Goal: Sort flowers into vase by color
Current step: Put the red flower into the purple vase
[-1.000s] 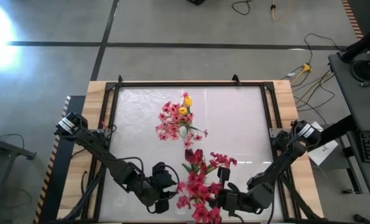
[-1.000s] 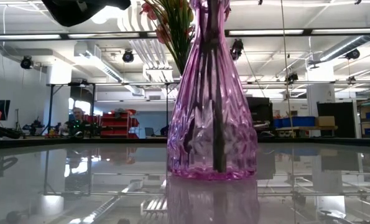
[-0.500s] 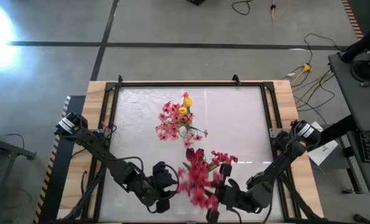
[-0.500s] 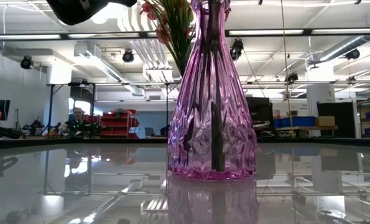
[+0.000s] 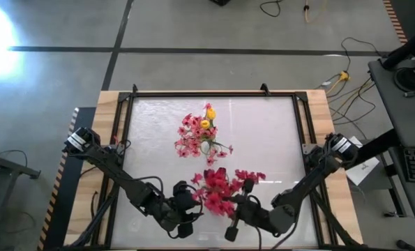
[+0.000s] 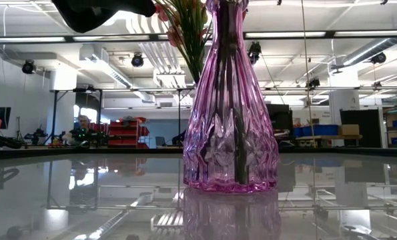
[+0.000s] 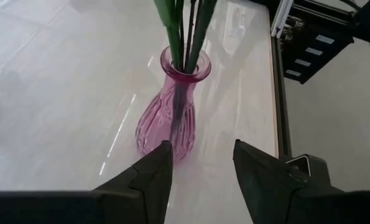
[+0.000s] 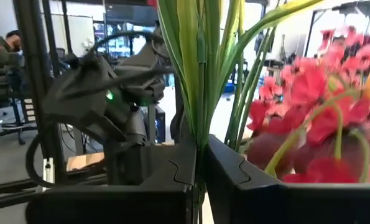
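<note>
A red blossom bunch (image 5: 217,189) stands near the table's near edge, with my right gripper (image 5: 236,209) shut on its stems just right of it. In the right wrist view the red blossoms (image 8: 309,106) show beside the green stems. A ribbed pink glass vase (image 6: 230,113) stands on its base close to the low camera with stems inside it; the left wrist view shows this vase (image 7: 172,106) too. My left gripper (image 7: 200,152) is open, left of the bunch (image 5: 186,209), touching nothing. Pink sprays and yellow tulips (image 5: 201,134) stand at mid-table. My right gripper pinches several green stems (image 8: 200,124) of the red bunch between its two fingers (image 8: 172,171), which lie across them. The stems stand about upright and run on above the fingers, with the blossoms higher up. The stems below the fingers show in the left wrist view, running down into the pink vase.
The glossy white table top (image 5: 263,132) has a dark frame (image 5: 214,94) and wooden side borders. The pink and yellow bunch stands between my grippers and the far edge. A dark part of an arm (image 6: 98,10) hangs at the top of the low view. Bare table lies left and right.
My right gripper has moved a little toward the far edge, still shut on the stems. The red bunch has swung with it from leaning over the near edge to standing closer to mid-table. The pink vase has shifted slightly in the low view.
</note>
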You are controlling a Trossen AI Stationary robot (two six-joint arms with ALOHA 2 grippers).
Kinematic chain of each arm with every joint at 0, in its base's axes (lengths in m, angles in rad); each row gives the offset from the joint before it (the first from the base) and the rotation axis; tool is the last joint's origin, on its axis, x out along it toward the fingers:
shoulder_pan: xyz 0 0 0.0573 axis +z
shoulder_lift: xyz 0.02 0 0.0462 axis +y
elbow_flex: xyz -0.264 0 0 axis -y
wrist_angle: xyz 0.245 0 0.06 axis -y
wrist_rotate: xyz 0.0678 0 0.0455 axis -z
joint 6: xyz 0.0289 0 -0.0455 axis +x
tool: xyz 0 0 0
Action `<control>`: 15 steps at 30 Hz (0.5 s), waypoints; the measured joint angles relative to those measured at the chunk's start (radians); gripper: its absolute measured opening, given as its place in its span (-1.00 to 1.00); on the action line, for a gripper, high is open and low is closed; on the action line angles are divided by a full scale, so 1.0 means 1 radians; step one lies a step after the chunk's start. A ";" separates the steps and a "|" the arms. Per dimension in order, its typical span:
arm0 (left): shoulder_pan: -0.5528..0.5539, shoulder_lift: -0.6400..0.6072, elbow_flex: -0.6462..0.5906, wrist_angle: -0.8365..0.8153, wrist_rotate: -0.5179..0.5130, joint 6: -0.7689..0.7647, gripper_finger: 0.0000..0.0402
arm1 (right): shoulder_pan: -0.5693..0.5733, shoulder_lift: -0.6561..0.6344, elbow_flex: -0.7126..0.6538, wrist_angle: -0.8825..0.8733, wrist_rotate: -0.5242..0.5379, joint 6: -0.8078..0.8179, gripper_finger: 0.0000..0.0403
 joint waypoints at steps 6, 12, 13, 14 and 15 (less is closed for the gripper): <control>0.000 0.000 0.000 -0.001 -0.002 0.014 -0.22 | -0.010 0.001 -0.001 -0.139 0.000 0.091 -0.94; 0.001 -0.006 0.000 -0.012 -0.016 0.039 -0.22 | -0.018 0.001 -0.001 -0.261 -0.003 0.187 -0.94; 0.001 -0.008 0.000 -0.018 -0.017 0.039 -0.22 | -0.019 0.001 -0.002 -0.284 -0.003 0.200 -0.94; 0.001 -0.010 0.000 -0.020 -0.017 0.039 -0.22 | -0.019 0.001 -0.002 -0.303 -0.003 0.219 -0.94; 0.001 -0.011 0.000 -0.027 -0.017 0.040 -0.22 | -0.022 0.001 -0.002 -0.322 -0.003 0.237 -0.94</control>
